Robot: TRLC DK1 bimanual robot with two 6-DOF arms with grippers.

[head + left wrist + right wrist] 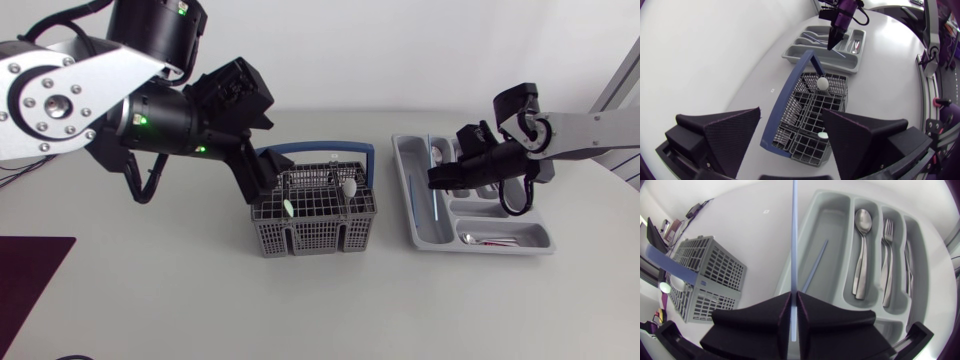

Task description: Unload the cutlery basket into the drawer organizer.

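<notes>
The grey cutlery basket (315, 222) with a blue handle (368, 150) stands mid-table and holds a white-headed utensil (348, 187) and a green-tipped one (286, 207). My left gripper (260, 182) hangs open over the basket's left end; in the left wrist view its fingers (735, 132) flank the basket (812, 115). The grey drawer organizer (415, 225) lies to the right. Over its left compartment my right gripper (438, 178) is shut on a thin light-blue stick (794, 235). A second blue stick (815, 265), a spoon (861, 250), a fork (887, 260) and a knife (907, 265) lie in the organizer.
A dark mat (25, 275) lies at the table's front left corner. The organizer's small front compartment holds small cutlery (490, 240). Bare white tabletop (330, 310) stretches in front of the basket and organizer.
</notes>
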